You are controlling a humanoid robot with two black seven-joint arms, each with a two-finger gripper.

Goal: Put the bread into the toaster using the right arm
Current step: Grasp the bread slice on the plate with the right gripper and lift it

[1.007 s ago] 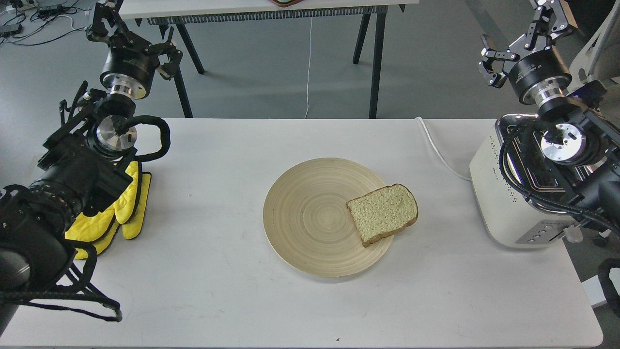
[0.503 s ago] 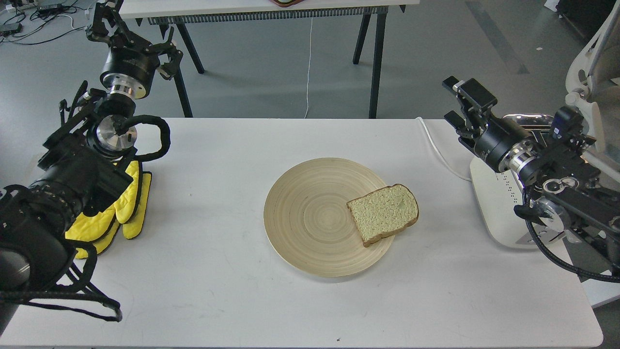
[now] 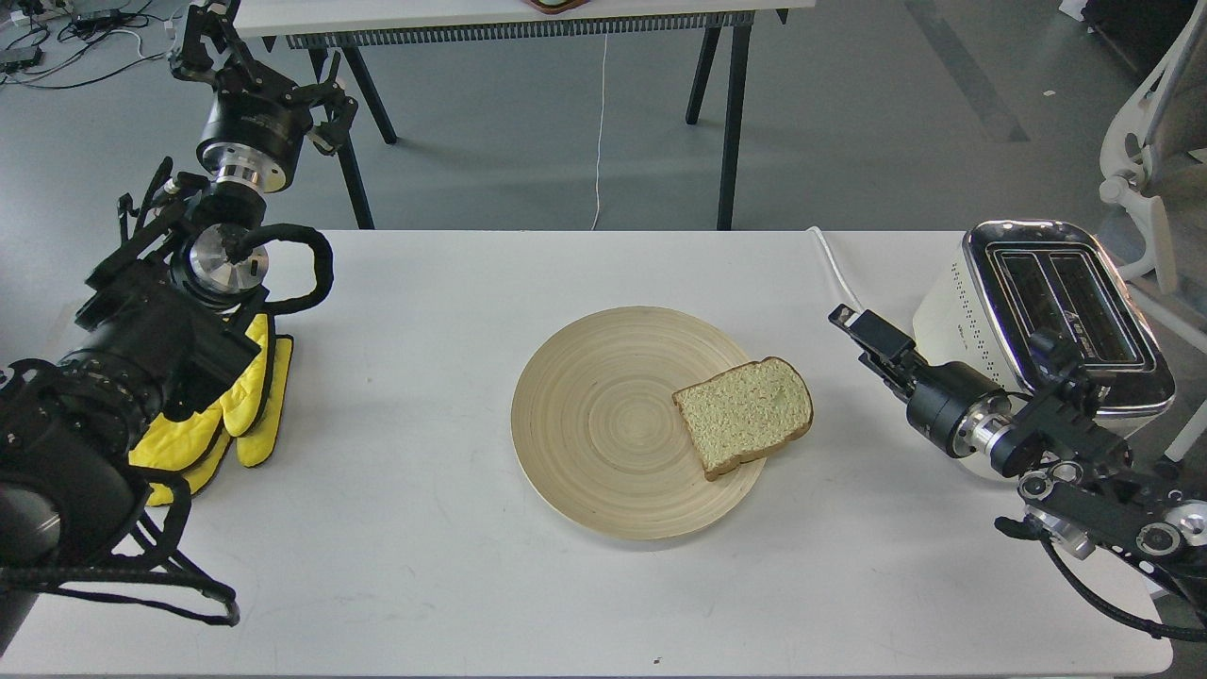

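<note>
Bread (image 3: 745, 415), one pale speckled slice with a brown crust, lies flat on the right side of a round wooden plate (image 3: 603, 424), its rounded top reaching past the plate's rim toward the right. The plate sits mid-tabletop (image 3: 424, 566). To the right of the slice, apart from it, the right arm's pincer (image 3: 853, 325) points leftward and low over the tabletop, holding nothing; it is seen nearly end-on, so I cannot tell whether its fingers are spread or closed. Just behind that arm stands the cream-white toaster (image 3: 952, 325) near the tabletop's right edge (both chrome-rimmed slots face up, with nothing in them), a white cord (image 3: 839, 278) trailing from it to the far edge. On the far left, the left pincer (image 3: 203, 38) is raised above the tabletop's back corner, too dark to read. Yellow mitts (image 3: 240, 415) lie beneath that arm.
</note>
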